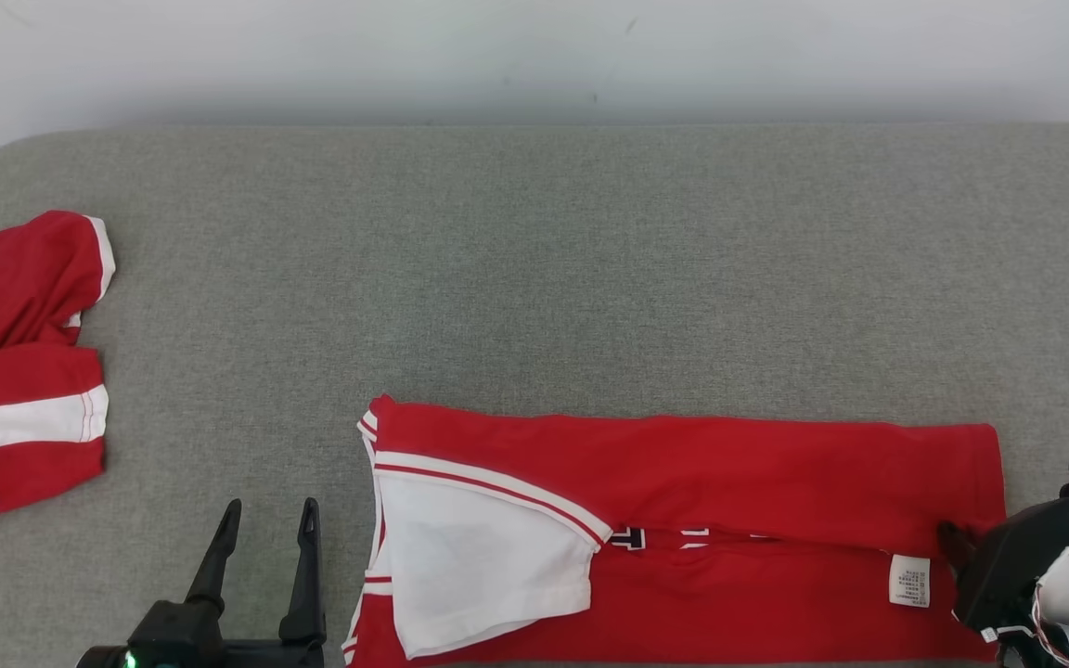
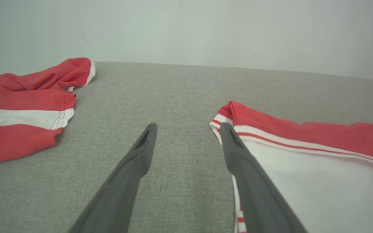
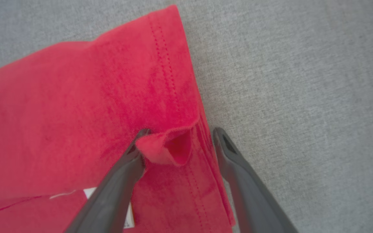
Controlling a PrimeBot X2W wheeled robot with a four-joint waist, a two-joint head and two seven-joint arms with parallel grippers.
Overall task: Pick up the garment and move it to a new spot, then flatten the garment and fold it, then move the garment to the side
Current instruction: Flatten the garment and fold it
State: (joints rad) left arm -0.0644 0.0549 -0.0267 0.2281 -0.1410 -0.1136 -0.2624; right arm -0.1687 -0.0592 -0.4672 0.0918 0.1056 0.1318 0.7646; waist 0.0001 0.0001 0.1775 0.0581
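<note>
Right gripper (image 3: pixel 180 131) jaws apart astride shirt (image 3: pixel 76 113) hem corner, left gripper (image 1: pixel 272 506) apart too; cloth looks limp, pinch hem.

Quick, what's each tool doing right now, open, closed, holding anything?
Left tool: open, holding nothing, over the gray surface.
Right tool: open, fingers either side of a raised hem corner of the red garment, not clamped.

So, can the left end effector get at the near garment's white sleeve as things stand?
Probably yes: the left end effector, open, sits just beside the white sleeve, bare grey surface between them.
</note>
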